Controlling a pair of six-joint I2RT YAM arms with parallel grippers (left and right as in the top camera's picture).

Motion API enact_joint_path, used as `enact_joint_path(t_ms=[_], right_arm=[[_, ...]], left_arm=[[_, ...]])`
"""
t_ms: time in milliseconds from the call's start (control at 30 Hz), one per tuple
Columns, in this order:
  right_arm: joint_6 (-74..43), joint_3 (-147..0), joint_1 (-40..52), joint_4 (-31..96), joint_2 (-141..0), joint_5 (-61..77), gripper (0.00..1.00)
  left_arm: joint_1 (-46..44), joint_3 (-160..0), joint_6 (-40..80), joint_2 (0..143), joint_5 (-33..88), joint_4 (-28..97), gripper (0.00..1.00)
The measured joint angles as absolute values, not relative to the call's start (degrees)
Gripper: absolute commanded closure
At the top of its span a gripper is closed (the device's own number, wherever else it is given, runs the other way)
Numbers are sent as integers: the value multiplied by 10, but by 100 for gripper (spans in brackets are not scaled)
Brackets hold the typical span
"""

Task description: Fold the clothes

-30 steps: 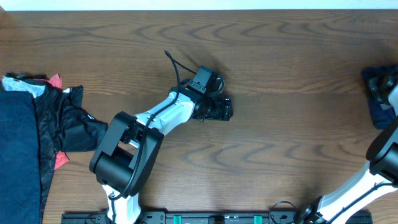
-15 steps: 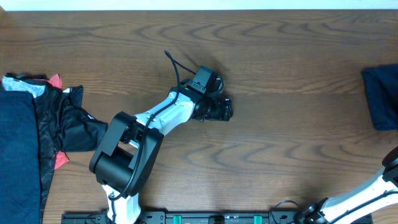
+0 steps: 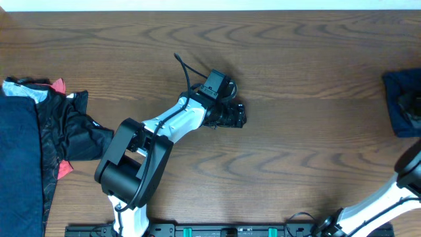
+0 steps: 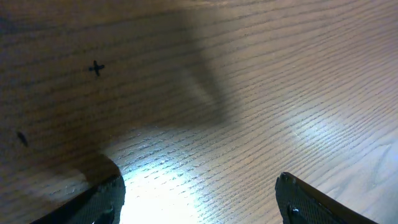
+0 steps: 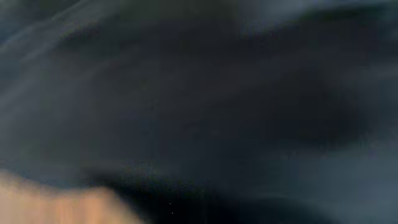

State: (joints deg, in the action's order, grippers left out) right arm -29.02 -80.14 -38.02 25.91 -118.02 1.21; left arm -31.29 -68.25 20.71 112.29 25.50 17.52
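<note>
A pile of dark clothes [image 3: 39, 138], navy and black with red bits, lies at the table's left edge. A dark blue garment [image 3: 400, 99] lies at the right edge. My left gripper [image 3: 238, 115] rests low over bare wood at the table's middle; in the left wrist view its fingers [image 4: 311, 202] stand wide apart with only wood between them. My right gripper [image 3: 413, 105] is over the dark blue garment at the right edge. The right wrist view is filled with blurred dark cloth [image 5: 199, 93], and its fingers do not show.
The wooden table [image 3: 296, 158] stretches between the two cloth piles. A small black cross mark [image 4: 96, 68] is on the wood ahead of the left gripper. The arm bases stand at the table's front edge.
The right arm has swung out of view and come back over the dark blue garment at the right edge. The left arm has not moved.
</note>
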Motion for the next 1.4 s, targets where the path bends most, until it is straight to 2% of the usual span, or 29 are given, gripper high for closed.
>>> enact_joint_path(t_ms=[200,333,500,733,933,1167,1400], right_arm=[[-234,-801,-310,225,-1141,29,99],[-225,-801,-296,197,-1098,27,99],[-203,-825,-320,211,-1077,8,99],[-145,-828,-371,234,-1077,-108,99],[-134,-828,-423,249,-1080,-148,99],[-134,-828,-466,283,-1118,-159,99],[-134,-828,-475,295,-1157,-107,99]], left_arm=[[-313,-682,207,1123,255,175,20],[-313,-682,207,1123,255,175,20],[-313,-682,207,1123,255,174,20],[-313,-682,207,1123,255,174,20],[-313,-682,207,1123,255,174,20],[-313,-682,207,1123,255,174,20],[-313,-682,207,1123,255,174,20]])
